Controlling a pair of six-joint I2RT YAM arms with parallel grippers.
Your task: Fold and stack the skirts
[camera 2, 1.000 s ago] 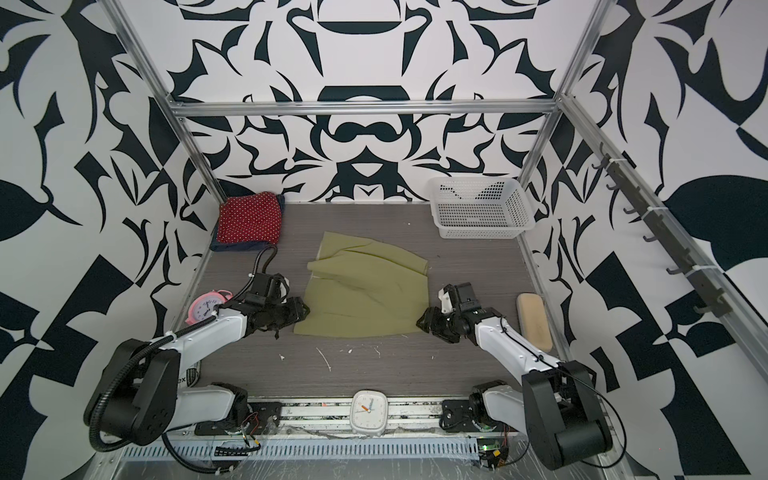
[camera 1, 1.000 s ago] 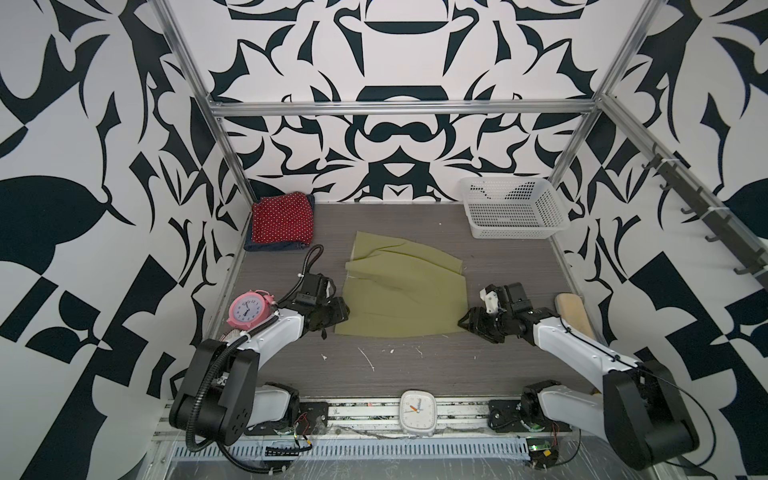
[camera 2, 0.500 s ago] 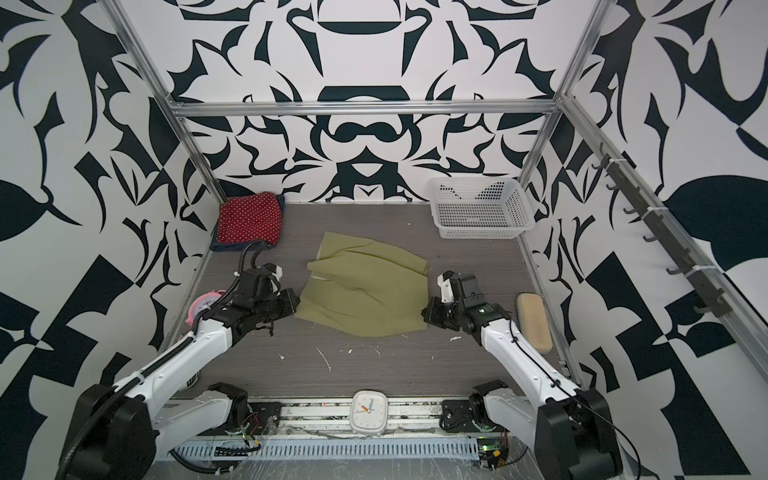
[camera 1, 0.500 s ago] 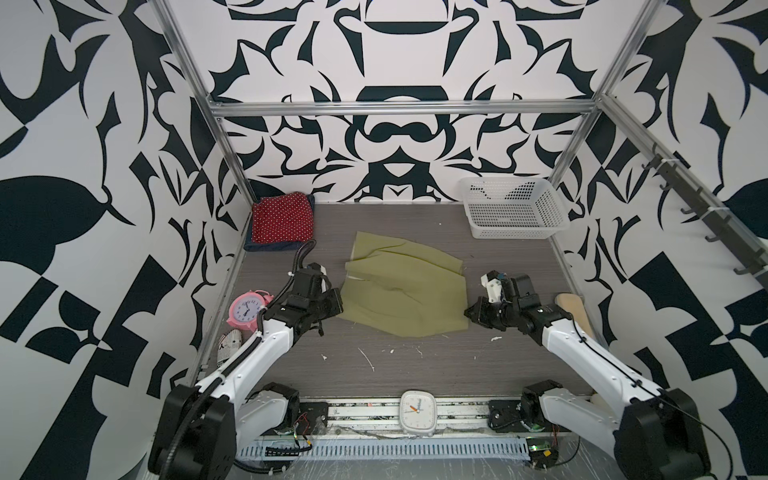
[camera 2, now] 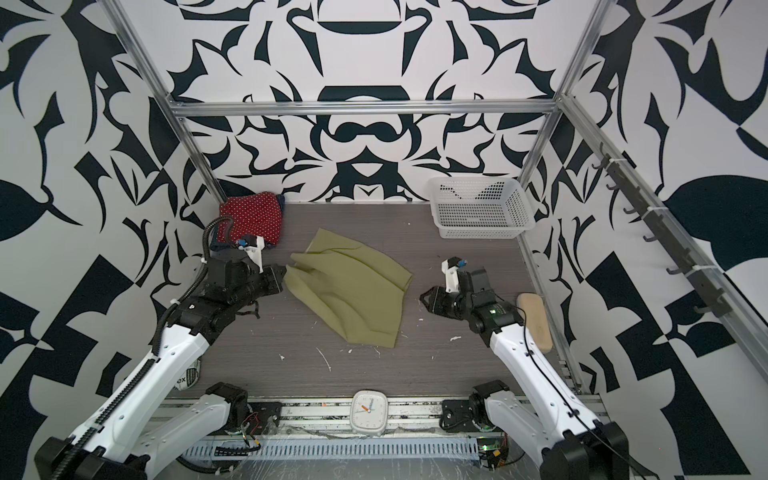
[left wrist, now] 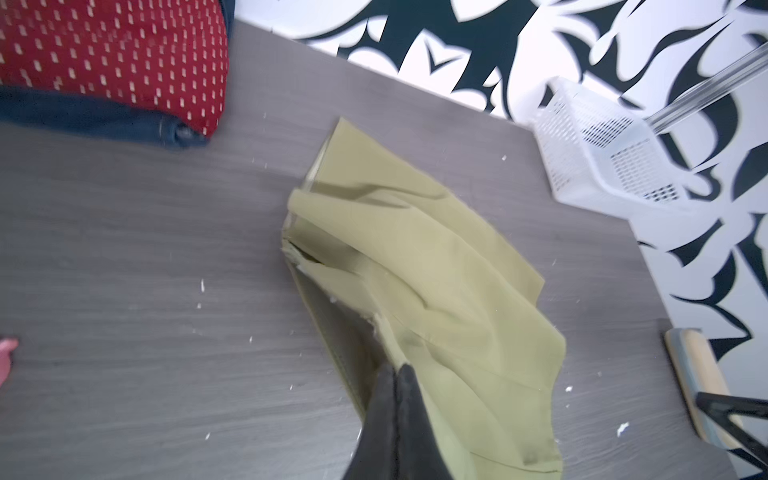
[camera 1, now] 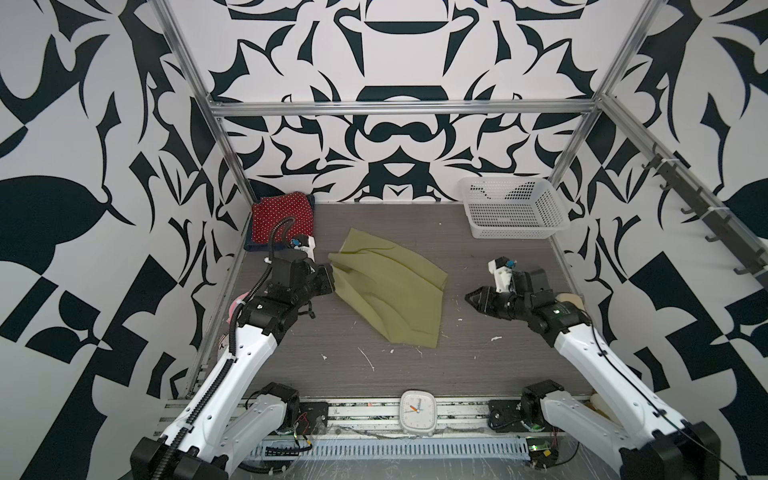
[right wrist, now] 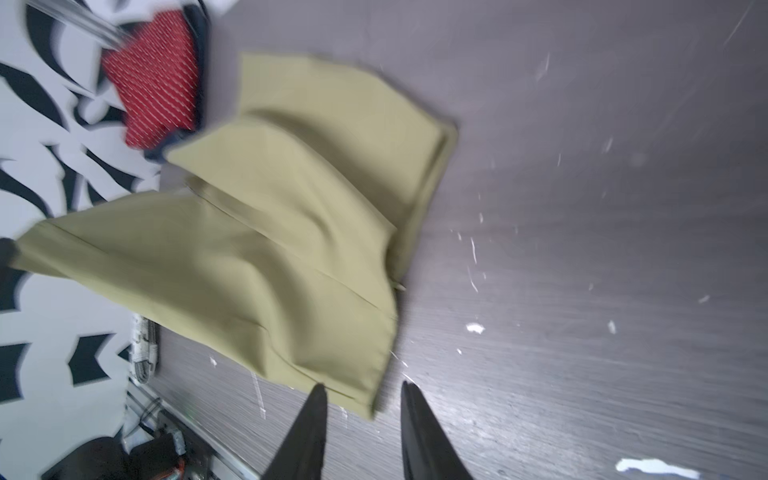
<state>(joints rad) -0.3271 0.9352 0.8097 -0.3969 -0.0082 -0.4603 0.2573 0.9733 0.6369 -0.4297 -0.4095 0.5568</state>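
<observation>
The olive-green skirt (camera 1: pixel 390 295) (camera 2: pixel 353 295) lies rumpled mid-table, its left corner raised off the surface. My left gripper (camera 1: pixel 330 276) (camera 2: pixel 284 274) (left wrist: pixel 397 368) is shut on that corner of the olive cloth (left wrist: pixel 415 270). My right gripper (camera 1: pixel 471 297) (camera 2: pixel 426 297) (right wrist: pixel 363 388) hovers open a little to the right of the skirt (right wrist: pixel 270 228), with nothing between its fingers. The red polka-dot skirt (camera 1: pixel 282 216) (camera 2: pixel 251 218) (left wrist: pixel 112 58) sits folded on the dark blue denim skirt (left wrist: pixel 83 120) in the far left corner.
A white perforated basket (camera 1: pixel 513 212) (camera 2: pixel 478 212) stands at the far right. A wooden brush (camera 2: pixel 536 322) lies along the right edge, a white clock (camera 1: pixel 417 411) on the front rail. White crumbs dot the grey table (camera 1: pixel 374 374).
The right gripper opened and the skirt's right corner dropped back onto the table. The left gripper stayed shut on the left corner and moved it up and away from the front.
</observation>
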